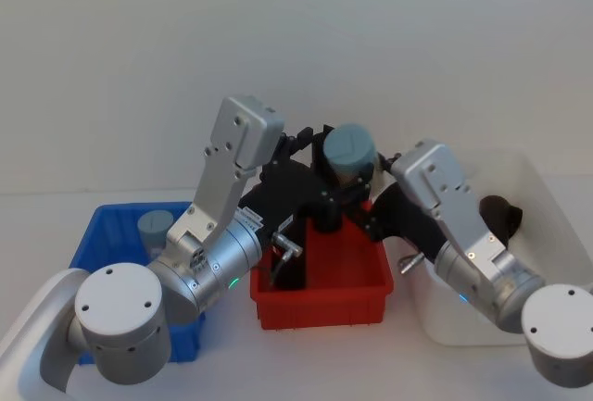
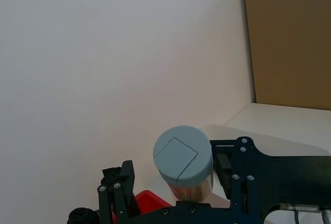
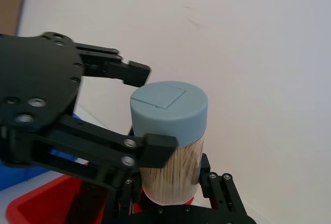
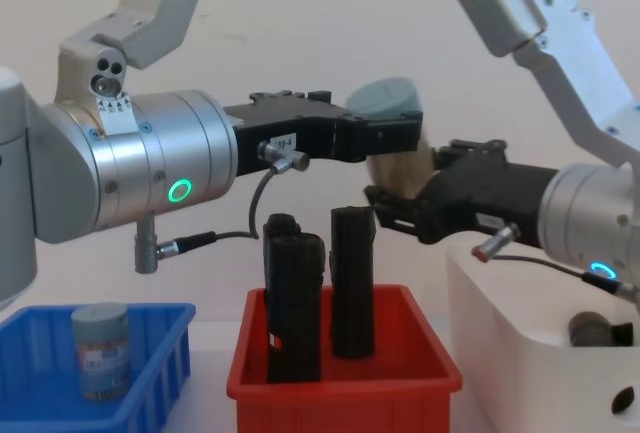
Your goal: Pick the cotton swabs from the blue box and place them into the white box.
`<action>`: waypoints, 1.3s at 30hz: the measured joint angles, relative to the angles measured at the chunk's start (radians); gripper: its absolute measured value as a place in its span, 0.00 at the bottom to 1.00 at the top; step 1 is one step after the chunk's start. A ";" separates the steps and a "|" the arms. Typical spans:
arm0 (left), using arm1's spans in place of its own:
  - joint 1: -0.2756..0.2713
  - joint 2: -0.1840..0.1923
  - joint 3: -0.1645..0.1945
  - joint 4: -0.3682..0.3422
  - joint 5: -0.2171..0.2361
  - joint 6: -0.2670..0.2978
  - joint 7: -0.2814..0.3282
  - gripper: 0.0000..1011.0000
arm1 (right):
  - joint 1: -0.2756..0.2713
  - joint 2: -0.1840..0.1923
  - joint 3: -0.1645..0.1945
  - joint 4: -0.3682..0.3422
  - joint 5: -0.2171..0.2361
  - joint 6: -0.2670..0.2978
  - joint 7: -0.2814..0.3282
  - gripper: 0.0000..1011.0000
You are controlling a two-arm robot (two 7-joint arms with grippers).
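Note:
One tub of cotton swabs [image 1: 352, 146], grey-blue lid over beige sticks, hangs in the air above the red bin between both grippers. My right gripper [image 4: 405, 198] is shut on its lower body [image 3: 170, 177]. My left gripper [image 1: 324, 165] brackets it just under the lid [image 2: 182, 154] and is open, with a gap on one side. Another tub [image 4: 100, 348] stands in the blue box [image 4: 150, 313] at the left. The white box [image 4: 520, 303] sits at the right with something dark [image 4: 590, 328] inside.
A red bin [image 4: 340, 393] stands between the blue and white boxes, directly under the grippers. Two tall black blocks [image 4: 295, 293] [image 4: 352, 278] stand upright in it, their tops close below the held tub.

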 joint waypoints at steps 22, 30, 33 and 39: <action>0.000 0.000 0.000 0.000 0.000 0.000 0.000 0.99 | -0.036 0.015 0.055 -0.008 0.103 0.059 -0.265 0.62; 0.000 0.000 0.000 0.000 0.000 0.000 0.000 0.99 | -0.033 0.011 0.081 0.006 0.148 0.098 -0.374 0.62; 0.000 0.000 0.000 0.000 0.000 0.000 0.000 0.99 | -0.024 0.005 0.089 0.012 0.165 0.129 -0.406 0.62; 0.000 0.000 0.000 0.000 0.000 0.000 0.000 0.99 | -0.004 -0.006 0.102 0.015 0.185 0.194 -0.433 0.62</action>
